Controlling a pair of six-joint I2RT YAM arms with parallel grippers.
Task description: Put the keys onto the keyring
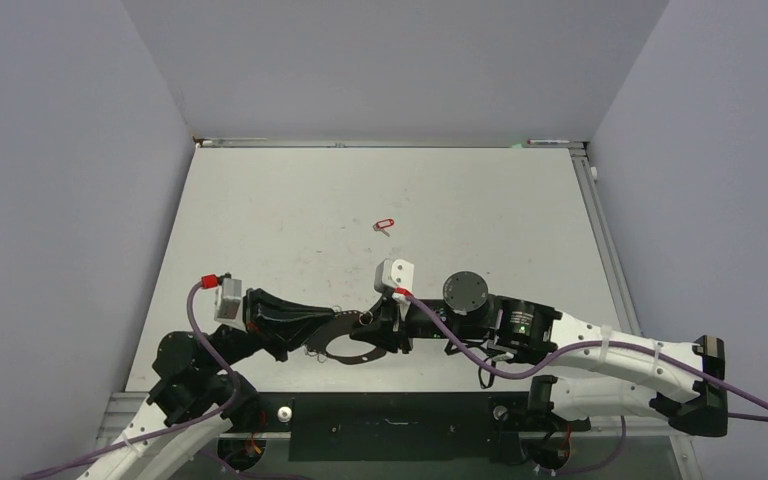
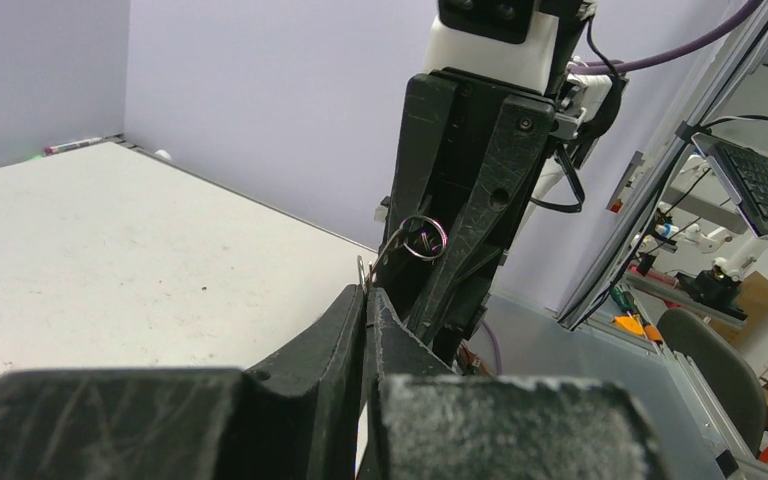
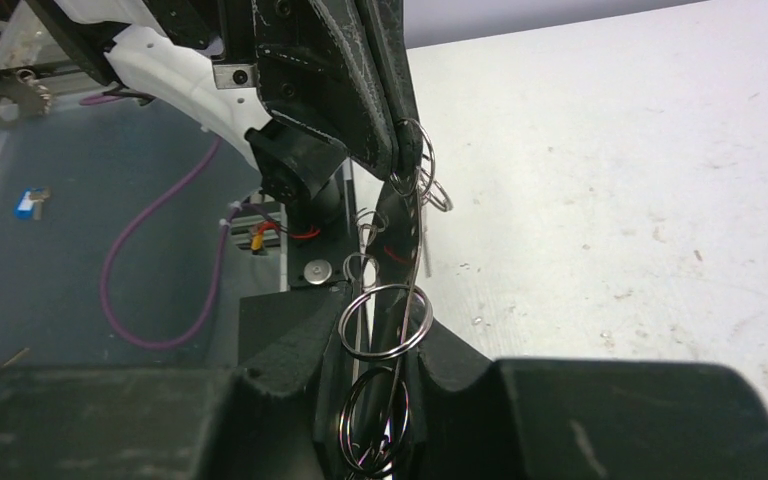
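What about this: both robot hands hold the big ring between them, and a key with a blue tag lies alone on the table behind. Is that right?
Nearly. It is a red-tagged key, not a blue-tagged one, as the top view shows. The rest holds: the left gripper and the right gripper hold the keyring between them, and that key lies alone on the table beyond.

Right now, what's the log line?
left tool: shut on keyring | right tool: shut on keyring | red-tagged key: lying on table

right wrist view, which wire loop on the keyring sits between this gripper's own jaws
The large nearest loop, low in frame, between the jaws of the right gripper. The other loops sit farther up the keyring, toward the left gripper pinching it.
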